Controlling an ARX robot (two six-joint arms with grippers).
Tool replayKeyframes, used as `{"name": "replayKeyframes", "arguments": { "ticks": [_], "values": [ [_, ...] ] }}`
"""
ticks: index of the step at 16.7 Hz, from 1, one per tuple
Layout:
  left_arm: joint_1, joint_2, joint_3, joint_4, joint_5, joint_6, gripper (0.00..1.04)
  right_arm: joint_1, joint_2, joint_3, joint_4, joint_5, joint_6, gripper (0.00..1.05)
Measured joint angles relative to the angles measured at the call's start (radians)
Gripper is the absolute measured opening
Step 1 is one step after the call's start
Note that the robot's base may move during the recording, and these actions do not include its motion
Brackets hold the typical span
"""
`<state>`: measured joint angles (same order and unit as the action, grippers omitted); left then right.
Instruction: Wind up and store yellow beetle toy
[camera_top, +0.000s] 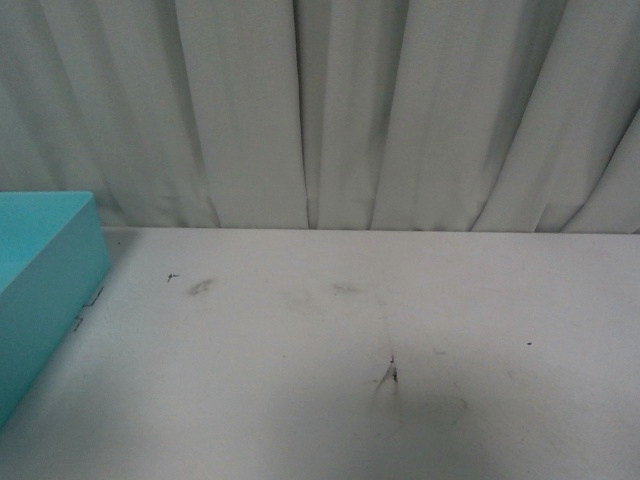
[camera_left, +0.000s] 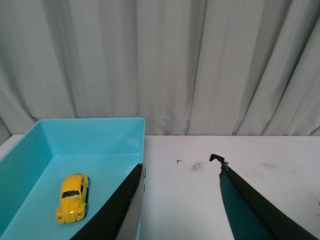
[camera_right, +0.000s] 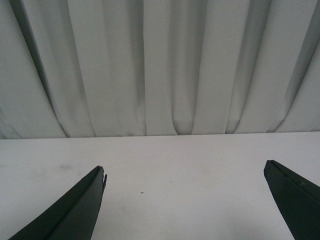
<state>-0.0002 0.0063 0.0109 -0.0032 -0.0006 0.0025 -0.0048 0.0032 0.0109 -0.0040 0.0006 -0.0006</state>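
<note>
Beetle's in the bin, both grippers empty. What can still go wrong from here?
1. The yellow beetle toy sits loose on the teal bin's floor; if it is wound, it might roll into a wall.
2. The open left gripper has one finger in front of the bin's right wall; pulling back low could snag it.
3. The front view cannot see the toy, so only the left wrist view confirms storage.

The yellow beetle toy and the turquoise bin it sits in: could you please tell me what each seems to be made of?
The yellow beetle toy looks like glossy painted metal or hard plastic; its smooth body catches highlights, so which one stays open. The turquoise bin looks like matte moulded plastic: uniform colour, thin smooth walls, rounded corners.
</note>
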Motion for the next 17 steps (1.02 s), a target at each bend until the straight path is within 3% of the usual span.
{"name": "replayKeyframes", "arguments": {
  "ticks": [2, 4, 17],
  "values": [
    [0.0, 0.0, 0.0, 0.0, 0.0, 0.0, 0.56, 0.0, 0.0, 0.0, 0.0, 0.0, 0.0, 0.98],
    [0.0, 0.0, 0.0, 0.0, 0.0, 0.0, 0.98, 0.0, 0.0, 0.0, 0.0, 0.0, 0.0, 0.98],
    [0.0, 0.0, 0.0, 0.0, 0.0, 0.0, 0.98, 0.0, 0.0, 0.0, 0.0, 0.0, 0.0, 0.98]
  ]
}}
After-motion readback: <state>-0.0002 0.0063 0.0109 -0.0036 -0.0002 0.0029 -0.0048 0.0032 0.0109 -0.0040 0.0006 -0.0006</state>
